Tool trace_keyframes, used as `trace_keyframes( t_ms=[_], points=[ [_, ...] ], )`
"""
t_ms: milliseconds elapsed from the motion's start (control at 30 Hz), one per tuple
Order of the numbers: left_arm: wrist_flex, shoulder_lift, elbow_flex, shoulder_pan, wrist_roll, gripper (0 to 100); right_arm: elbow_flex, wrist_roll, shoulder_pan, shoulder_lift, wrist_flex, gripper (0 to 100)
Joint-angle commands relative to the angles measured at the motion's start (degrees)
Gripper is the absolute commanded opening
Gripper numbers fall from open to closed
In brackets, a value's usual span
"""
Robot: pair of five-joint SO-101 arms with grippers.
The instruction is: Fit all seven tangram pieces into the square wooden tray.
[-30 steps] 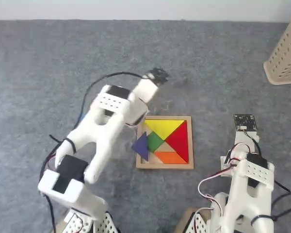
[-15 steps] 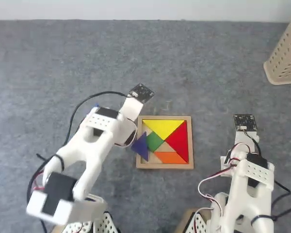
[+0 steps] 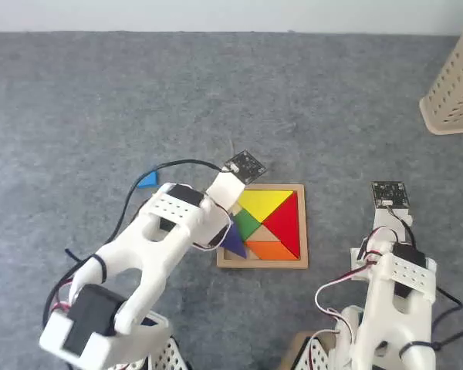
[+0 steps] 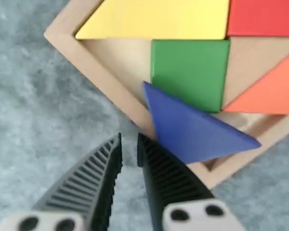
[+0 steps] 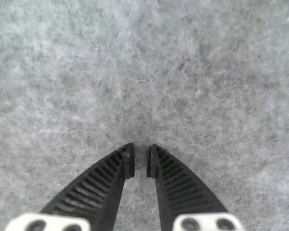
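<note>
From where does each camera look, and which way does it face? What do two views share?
High view: fixed overhead, looking down on the tray, left arm and right arm.
Left wrist view: on the left arm, looking past the left end effector at the tray corner and a blue triangle across its rim.
Right wrist view: on the right arm, looking past the right end effector at carpet.
Shared: tray and blue triangle, in high and left wrist views.

Perforated beige bin (image 3: 454,77), grey carpet (image 3: 100,100)
</note>
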Motion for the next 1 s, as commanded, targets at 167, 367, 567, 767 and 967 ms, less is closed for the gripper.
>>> trace_keyframes(
  t_ms=[167,367,567,767,967],
  points=[
    [1.67,-2.73,0.04,1.93,0.53,5,-0.26,0.53,-0.48,-1.27,-0.84,8.4],
    [4.48,-2.73,0.04,5.80,0.62,5,-0.26,0.53,-0.48,-1.27,-0.84,8.4],
    [5.54,-2.81,-0.31,5.45,0.53,5,-0.26,0.53,-0.48,-1.27,-0.84,8.4],
    [8.79,-7.56,-1.01,3.34,0.44,5,-0.26,0.53,-0.48,-1.27,-0.84,8.4],
    [5.80,-13.36,1.01,-1.76,0.53,5,-0.26,0.53,-0.48,-1.27,-0.84,8.4]
  ],
)
